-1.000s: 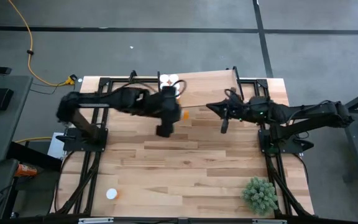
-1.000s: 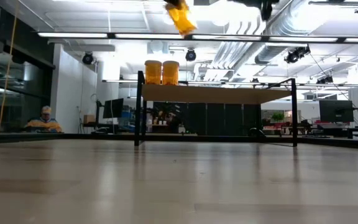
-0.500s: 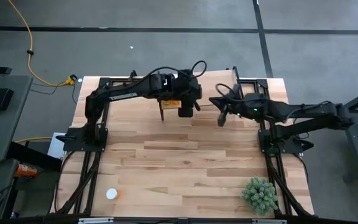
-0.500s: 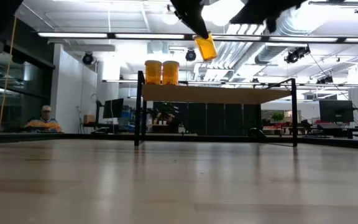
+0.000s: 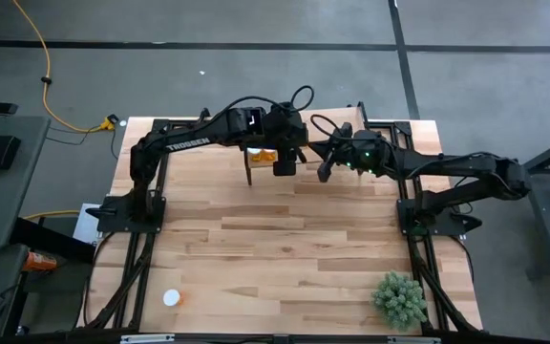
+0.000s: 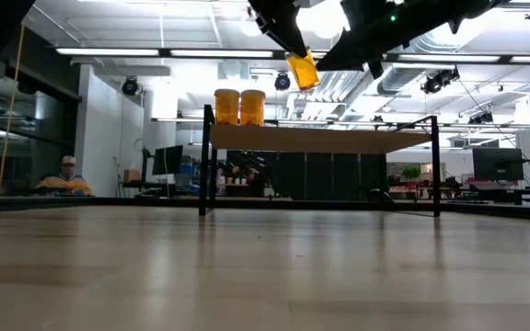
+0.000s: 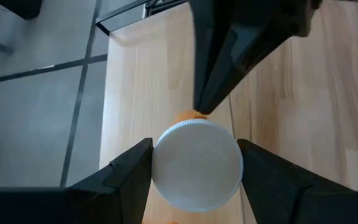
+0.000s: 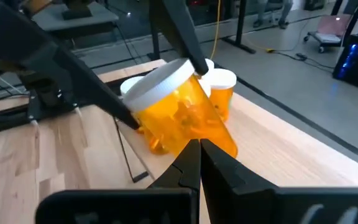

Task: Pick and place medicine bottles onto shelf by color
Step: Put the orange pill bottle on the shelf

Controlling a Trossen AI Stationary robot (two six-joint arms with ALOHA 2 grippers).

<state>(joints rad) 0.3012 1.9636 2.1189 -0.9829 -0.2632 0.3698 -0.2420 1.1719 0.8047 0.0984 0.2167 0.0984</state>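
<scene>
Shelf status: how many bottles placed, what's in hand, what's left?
Done: four bottles stand on the shelf. In hand: left gripper holds a fifth bottle, tilted, above the shelf; right gripper is shut beside it. Left: one bottle on the table's front-left.

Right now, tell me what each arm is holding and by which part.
The left gripper clamps a medicine bottle by its white cap, above the shelf. The right gripper holds nothing.

Two black jointed arms, left arm (image 5: 194, 143) lettered TROSSEN in white, right arm (image 5: 447, 172) showing a small green light near its wrist. Looped black cables top both wrists. Claw fingers (image 7: 126, 171) matte black, wedge-shaped.
</scene>
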